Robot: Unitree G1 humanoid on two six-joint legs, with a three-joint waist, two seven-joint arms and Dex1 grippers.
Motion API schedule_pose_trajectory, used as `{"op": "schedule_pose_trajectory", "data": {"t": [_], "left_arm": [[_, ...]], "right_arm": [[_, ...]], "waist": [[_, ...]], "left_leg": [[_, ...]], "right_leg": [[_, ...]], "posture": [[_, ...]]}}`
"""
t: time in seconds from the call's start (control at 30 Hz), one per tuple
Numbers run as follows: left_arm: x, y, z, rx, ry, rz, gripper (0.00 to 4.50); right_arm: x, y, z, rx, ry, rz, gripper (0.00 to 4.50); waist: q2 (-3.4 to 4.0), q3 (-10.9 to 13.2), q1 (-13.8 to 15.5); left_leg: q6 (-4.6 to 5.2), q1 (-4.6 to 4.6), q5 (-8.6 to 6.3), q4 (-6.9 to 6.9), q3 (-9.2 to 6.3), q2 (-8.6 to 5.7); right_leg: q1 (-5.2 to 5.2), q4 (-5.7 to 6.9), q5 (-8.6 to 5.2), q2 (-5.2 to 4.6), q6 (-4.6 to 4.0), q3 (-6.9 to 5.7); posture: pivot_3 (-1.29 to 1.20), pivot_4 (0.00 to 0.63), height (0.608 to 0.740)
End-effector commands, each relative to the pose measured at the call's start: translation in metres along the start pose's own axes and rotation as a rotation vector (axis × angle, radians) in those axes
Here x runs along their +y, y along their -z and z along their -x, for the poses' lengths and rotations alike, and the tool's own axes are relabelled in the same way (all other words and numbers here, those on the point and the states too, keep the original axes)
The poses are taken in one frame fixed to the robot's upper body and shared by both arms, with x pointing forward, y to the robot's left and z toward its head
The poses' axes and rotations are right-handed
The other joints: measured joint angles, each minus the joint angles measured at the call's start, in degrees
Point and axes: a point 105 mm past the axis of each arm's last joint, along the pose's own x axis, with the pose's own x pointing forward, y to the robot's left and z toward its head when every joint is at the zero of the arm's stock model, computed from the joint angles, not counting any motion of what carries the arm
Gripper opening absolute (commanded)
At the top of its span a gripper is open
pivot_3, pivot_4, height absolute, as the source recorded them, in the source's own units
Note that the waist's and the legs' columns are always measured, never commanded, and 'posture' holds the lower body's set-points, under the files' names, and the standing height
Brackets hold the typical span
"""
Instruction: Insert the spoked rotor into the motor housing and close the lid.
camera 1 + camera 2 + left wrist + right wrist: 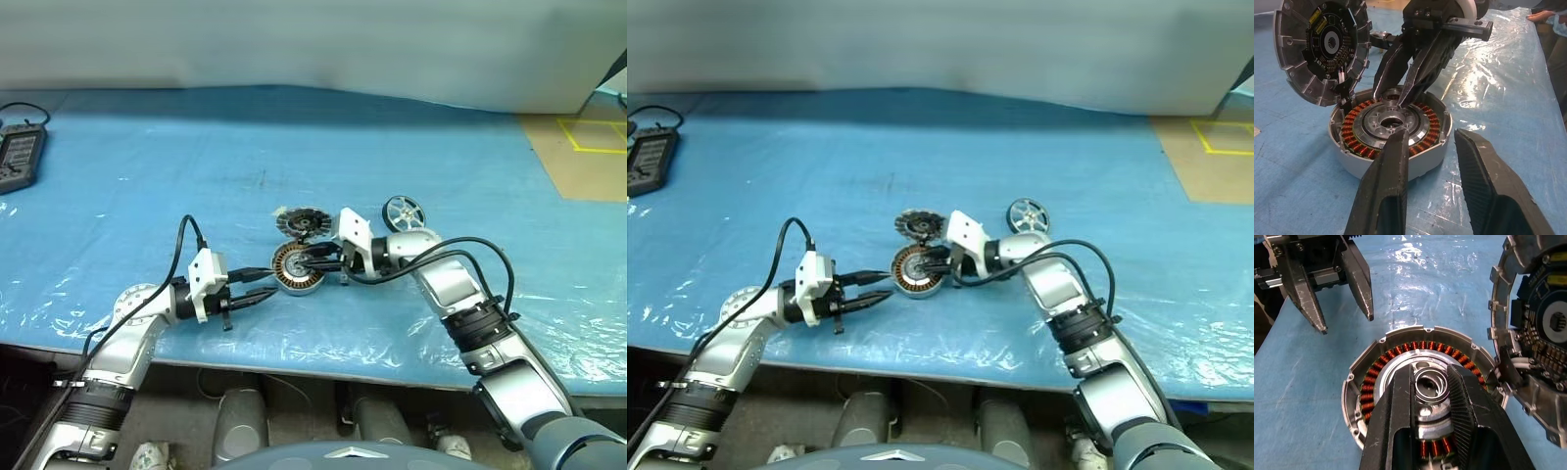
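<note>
Right gripper (1432, 382) over the motor's hub, wheel not yet in

The motor housing (297, 269) lies open on the blue table (147, 176), its lid (302, 223) tilted up at the far edge; the spoked wheel (404, 212) sits apart, beyond the right arm; the right jaws stand narrowly apart around a small silver ring (1431, 383) at the hub, though I cannot tell if they pinch it; the left gripper (257, 298) waits just beside the housing, jaws apart and empty. A nudge could shift the housing or knock the propped lid shut.
</note>
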Motion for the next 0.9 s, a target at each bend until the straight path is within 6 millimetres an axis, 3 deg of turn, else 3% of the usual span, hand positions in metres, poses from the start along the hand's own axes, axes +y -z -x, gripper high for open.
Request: {"op": "schedule_pose_trajectory", "data": {"t": [0.03,0.57,0.67,0.9], "left_arm": [[0.003,-0.011,0.001,-0.041,-0.013,-0.046,1.54],[0.008,-0.003,0.002,-0.03,-0.028,-0.046,1.54],[0.009,-0.001,0.003,-0.025,-0.03,-0.046,1.54],[0.01,0.001,0.005,-0.019,-0.033,-0.045,1.54]], "right_arm": [[-0.003,-0.005,-0.005,-0.015,0.003,0.026,0.57],[0.002,0.001,-0.008,-0.014,-0.031,-0.037,0.57],[-0.001,-0.002,-0.009,-0.023,-0.007,-0.025,1.5],[-0.003,-0.004,-0.009,-0.032,-0.001,-0.013,1.5]], "waist": [[0.0,0.0,0.02],[-0.01,-0.01,0.03],[-0.01,-0.01,0.02],[-0.01,-0.01,0.04]], "left_leg": [[0.0,0.01,0.0,0.0,0.0,0.0],[0.0,0.01,0.0,0.0,0.0,0.0],[0.0,0.02,0.0,0.0,0.0,0.0],[0.0,0.02,0.0,0.01,0.0,0.0]], "right_leg": [[0.01,0.0,0.0,0.0,0.0,0.0],[0.0,0.03,0.0,0.0,0.0,0.0],[0.01,0.04,0.0,0.0,0.0,0.0],[0.0,0.05,0.0,0.0,0.0,0.0]], "posture": [[0.0,0.15,0.74],[0.0,0.15,0.74],[0.0,0.15,0.74],[0.0,0.15,0.74]]}}
